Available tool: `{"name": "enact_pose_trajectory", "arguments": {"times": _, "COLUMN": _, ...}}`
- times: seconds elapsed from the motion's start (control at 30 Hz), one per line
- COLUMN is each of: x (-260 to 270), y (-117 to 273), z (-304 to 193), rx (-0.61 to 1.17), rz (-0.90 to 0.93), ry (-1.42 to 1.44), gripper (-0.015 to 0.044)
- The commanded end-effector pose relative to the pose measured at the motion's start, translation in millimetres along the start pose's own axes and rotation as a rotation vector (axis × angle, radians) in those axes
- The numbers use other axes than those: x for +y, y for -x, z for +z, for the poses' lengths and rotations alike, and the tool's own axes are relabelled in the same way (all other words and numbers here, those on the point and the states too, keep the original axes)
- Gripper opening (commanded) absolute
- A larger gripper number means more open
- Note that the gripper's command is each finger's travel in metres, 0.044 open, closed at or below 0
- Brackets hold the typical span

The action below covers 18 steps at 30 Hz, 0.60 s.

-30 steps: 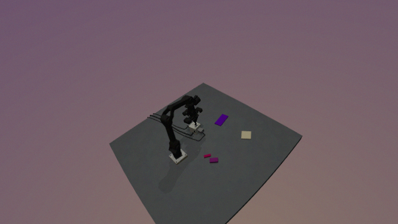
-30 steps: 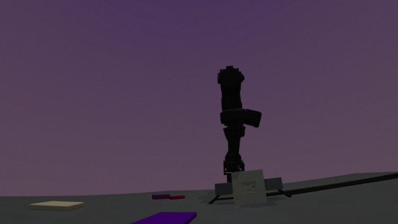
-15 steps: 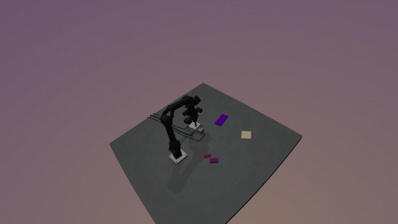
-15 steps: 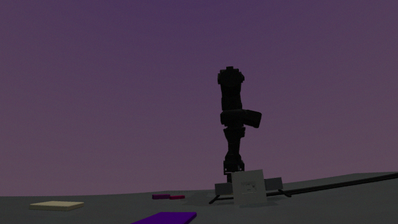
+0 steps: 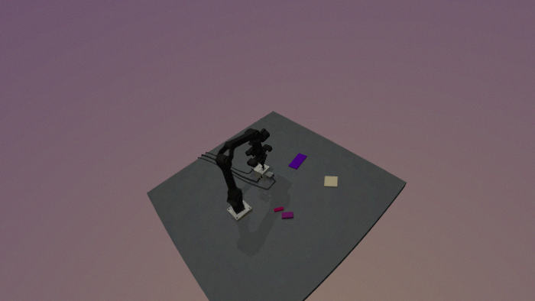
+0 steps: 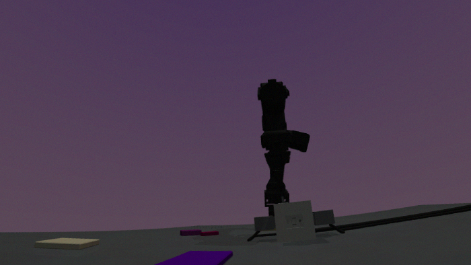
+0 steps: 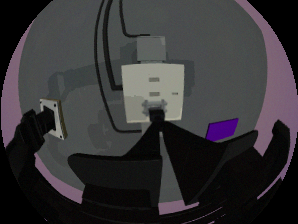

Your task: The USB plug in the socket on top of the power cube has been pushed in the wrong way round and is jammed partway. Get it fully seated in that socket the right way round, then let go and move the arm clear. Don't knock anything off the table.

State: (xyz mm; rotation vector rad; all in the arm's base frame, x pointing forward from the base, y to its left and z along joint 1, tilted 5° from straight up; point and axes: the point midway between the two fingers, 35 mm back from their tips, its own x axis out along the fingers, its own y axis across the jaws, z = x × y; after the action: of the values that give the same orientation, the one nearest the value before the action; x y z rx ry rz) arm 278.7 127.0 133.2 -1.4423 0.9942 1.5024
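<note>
The power cube (image 5: 258, 174) (image 6: 294, 233) (image 7: 135, 75) is a pale block; its top shows small slots in the wrist view. My gripper (image 5: 263, 166) (image 7: 159, 125) points down at the cube's top, near one edge. It is shut on the USB plug (image 7: 157, 114), a small black body. A grey patterned patch lies around the plug's foot on the top face. The fingers hide much of the plug, so I cannot tell how deep it sits or which way round it is. In the exterior view the fingertips are hidden.
Grey blocks (image 5: 270, 175) (image 6: 264, 223) (image 7: 151, 48) sit at the cube's sides, with black cables (image 6: 387, 219) running off. A purple slab (image 5: 297, 161) (image 6: 198, 258) (image 7: 222, 129), a cream square (image 5: 331, 181) (image 6: 65, 243), a magenta block (image 5: 287, 215) and a red bar (image 5: 278, 209) lie on the table (image 5: 214, 248).
</note>
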Motion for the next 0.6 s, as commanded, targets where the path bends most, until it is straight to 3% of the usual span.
{"name": "enact_pose_trajectory", "arguments": {"times": 0.0, "x": -0.2, "y": -1.0, "z": -0.7, "rx": 0.005, "rz": -0.001, "ry": -0.006, "gripper": 0.0000}}
{"name": "enact_pose_trajectory", "arguments": {"times": 0.57, "x": -0.2, "y": -3.0, "z": -0.6, "rx": 0.005, "rz": -0.001, "ry": -0.006, "gripper": 0.0000}}
